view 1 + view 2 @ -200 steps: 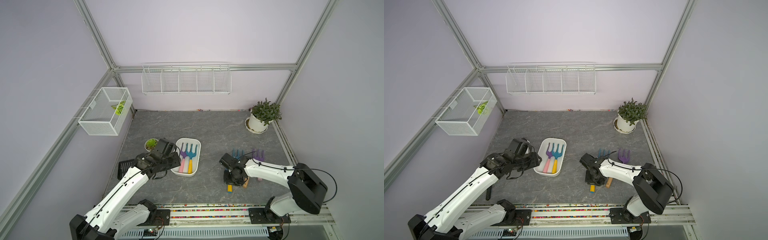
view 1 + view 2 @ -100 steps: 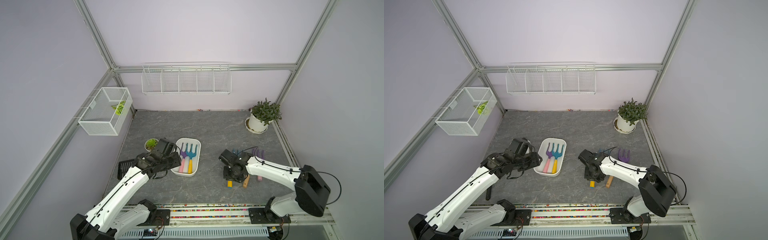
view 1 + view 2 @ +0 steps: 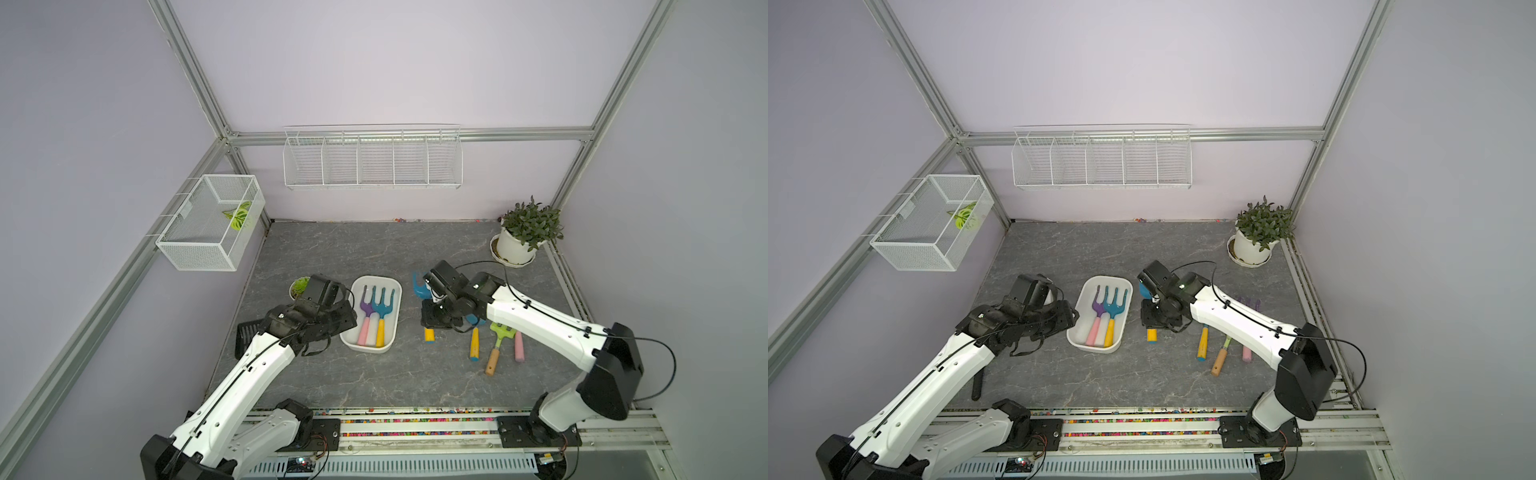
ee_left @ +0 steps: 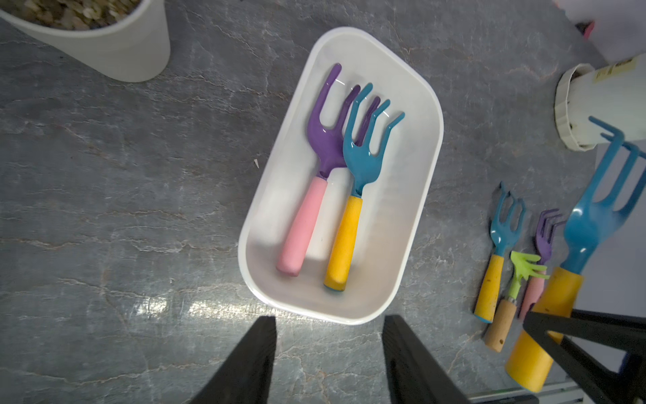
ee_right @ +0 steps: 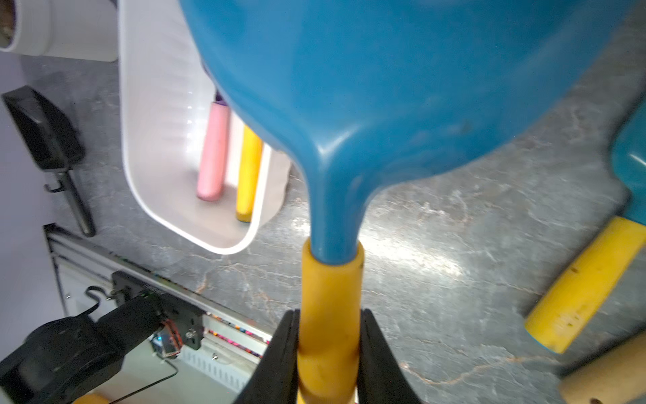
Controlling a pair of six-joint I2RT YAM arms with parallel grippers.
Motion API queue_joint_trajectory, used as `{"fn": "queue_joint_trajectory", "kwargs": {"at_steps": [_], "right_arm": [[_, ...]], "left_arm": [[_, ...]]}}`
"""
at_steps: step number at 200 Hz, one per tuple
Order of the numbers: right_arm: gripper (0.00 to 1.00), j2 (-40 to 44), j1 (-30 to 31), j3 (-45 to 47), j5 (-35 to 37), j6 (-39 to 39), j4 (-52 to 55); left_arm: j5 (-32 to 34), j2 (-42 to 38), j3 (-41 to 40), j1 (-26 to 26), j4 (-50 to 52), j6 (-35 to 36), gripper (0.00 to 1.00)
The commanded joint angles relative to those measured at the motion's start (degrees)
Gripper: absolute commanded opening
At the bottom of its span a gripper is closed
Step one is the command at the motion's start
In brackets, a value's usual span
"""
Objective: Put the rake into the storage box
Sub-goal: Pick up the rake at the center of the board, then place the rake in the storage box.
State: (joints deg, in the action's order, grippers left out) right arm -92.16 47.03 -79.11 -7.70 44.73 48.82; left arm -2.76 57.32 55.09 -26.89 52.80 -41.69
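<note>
Grey stone-look table (image 3: 374,249), lilac walls on three sides, aluminium frame at the corners. Wire rack (image 3: 372,160) hung on the back wall. Mesh basket (image 3: 208,226) hung on the left wall with a green leaf (image 3: 237,216) inside. Potted plant (image 3: 525,232) sat in the far right corner. Small pot (image 3: 298,286) stood just left of the box, and a black scoop (image 3: 246,336) lay by the left edge, partly under my left arm.

Box (image 3: 395,299) lay mid-table, long side running front to back. Inside: purple rake (image 4: 327,133) with pink handle and blue rake (image 4: 363,157) with yellow handle, side by side, heads overlapping, tines toward the back wall.

My right pincer (image 5: 328,335) was clamped on the yellow handle of the rake (image 5: 384,105), blue head toward the back wall. Rake was outside the box, just right of it, and looked lifted off the table in the left wrist view. Three loose tools (image 3: 496,345) lay on the table further right, partly under my right arm.

My left pincer (image 4: 328,335) was open with nothing between the fingers, hovering at the near left corner of the box.
</note>
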Motion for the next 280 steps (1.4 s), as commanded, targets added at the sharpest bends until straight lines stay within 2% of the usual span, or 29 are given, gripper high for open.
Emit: {"fn": "queue_joint_trajectory", "kwargs": {"at_steps": [1, 33, 101, 190, 280], "right_arm": [[0.0, -5.2, 0.7, -5.8, -5.9, -2.1, -0.2], [0.0, -12.7, 2.1, -15.5, -8.0, -0.1, 1.1], [0.0, -26.8, 5.2, -30.5, -10.2, 7.2, 2.3], [0.0, -32.5, 7.2, -34.1, -5.2, 12.3, 3.6], [0.0, -37.6, 7.3, -37.5, -6.9, 18.7, 1.5]], "left_arm": [[-2.5, -2.5, 0.5, 4.0, 0.7, 1.1, 0.55], [-4.0, -3.9, 0.8, 8.4, 1.9, 2.7, 0.55], [-3.4, -4.3, 1.6, 8.9, 2.3, 2.5, 0.55], [-3.0, -4.6, 1.5, 9.3, 2.7, 3.0, 0.56], [-3.0, -5.0, 0.9, 9.6, 2.9, 3.5, 0.56]]}}
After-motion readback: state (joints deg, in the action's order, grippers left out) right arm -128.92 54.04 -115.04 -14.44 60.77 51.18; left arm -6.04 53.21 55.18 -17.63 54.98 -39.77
